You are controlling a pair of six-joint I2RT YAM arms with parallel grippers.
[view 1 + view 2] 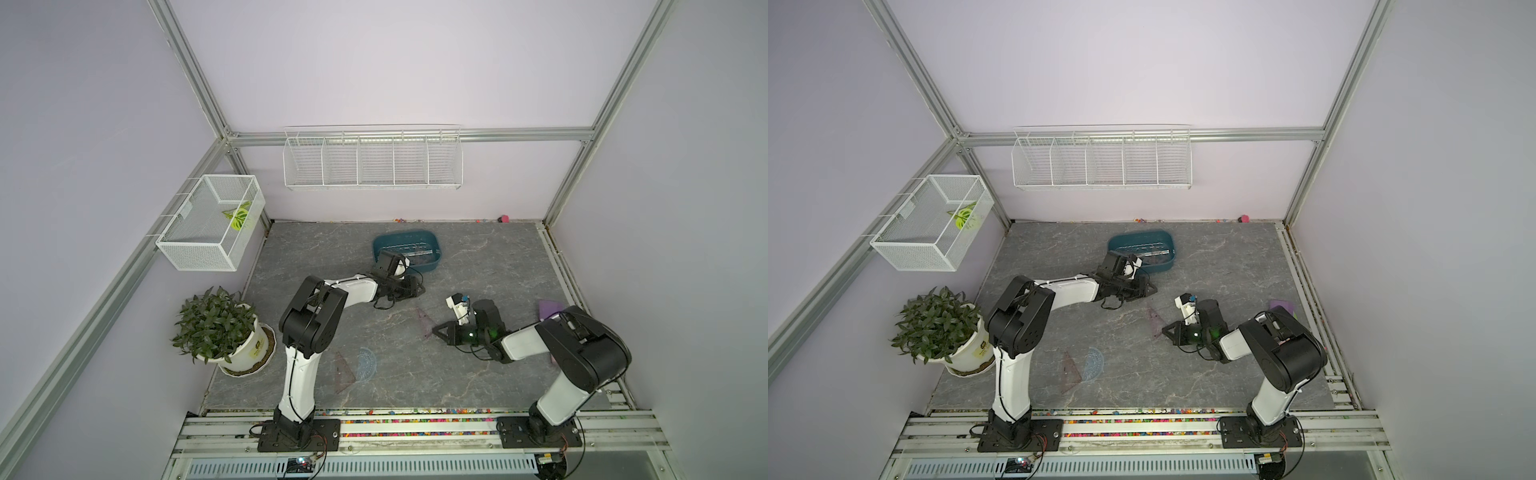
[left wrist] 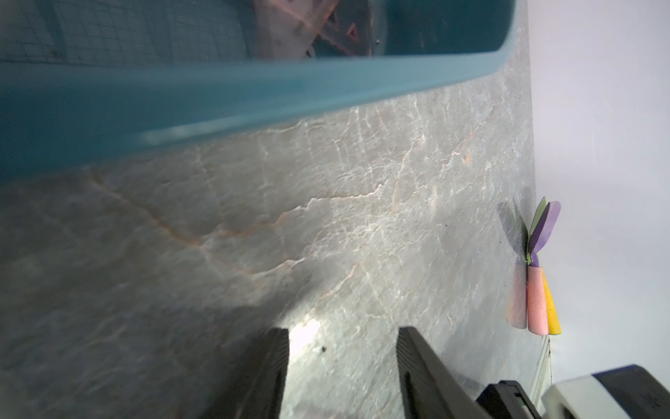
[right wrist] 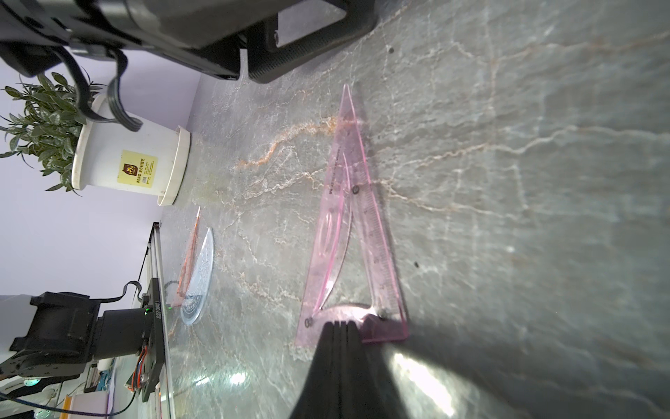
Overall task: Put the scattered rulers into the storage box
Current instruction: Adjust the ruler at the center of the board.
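Note:
The dark teal storage box [image 1: 405, 232] [image 1: 1142, 232] stands at the back middle with a clear straight ruler [image 1: 409, 250] and brownish triangles [image 2: 301, 25] inside. My left gripper [image 1: 422, 289] [image 2: 342, 333] hangs open and holds nothing, just in front of the box wall [image 2: 217, 98]. A pinkish triangle ruler [image 1: 426, 320] [image 3: 359, 225] lies flat mid-table. My right gripper [image 1: 434, 331] [image 3: 340, 324] is shut, its tip over that triangle's short end. Another triangle ruler [image 1: 344, 372] [image 3: 190, 254] and a bluish protractor [image 1: 368, 362] [image 3: 201, 275] lie near the front, by the left arm.
A potted plant [image 1: 224, 328] stands at the left edge. White wire baskets hang on the left wall [image 1: 208, 224] and back wall [image 1: 372, 162]. Pastel chunky items [image 2: 536, 272] lie by the right wall, and a purple one [image 1: 550, 309] shows behind the right arm.

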